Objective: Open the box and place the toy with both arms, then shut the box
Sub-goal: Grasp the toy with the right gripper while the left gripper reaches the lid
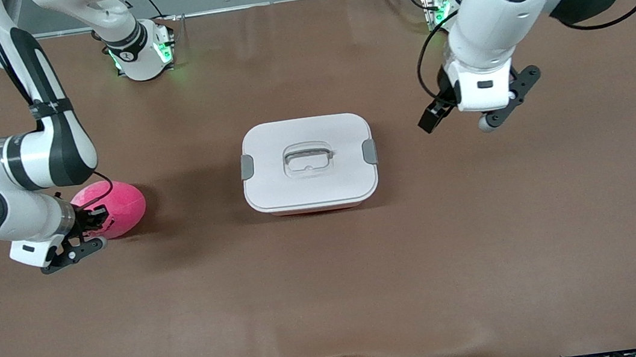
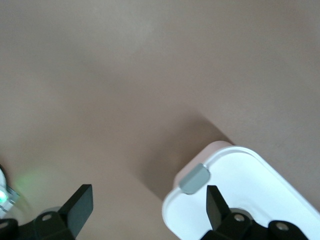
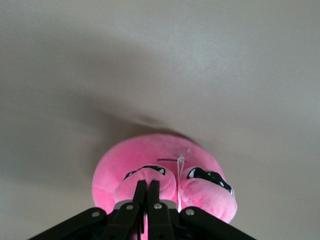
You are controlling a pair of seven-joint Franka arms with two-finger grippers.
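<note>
A: Step? Right gripper is pinched closed on the toy, which hangs above the tabletop toward the right arm's end.

B: Box remains lidded mid-tabletop; left gripper, spread wide and empty above the tabletop beside it, should next release a clip.

You see a fuzzy pink plush toy, a smooth white plastic box with dull grey clips, glossy white arm shells, and a matt brown table cover.

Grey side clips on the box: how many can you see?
2. One clip sits on the box lid's end toward the right arm, the other clip on the end toward the left arm.
</note>
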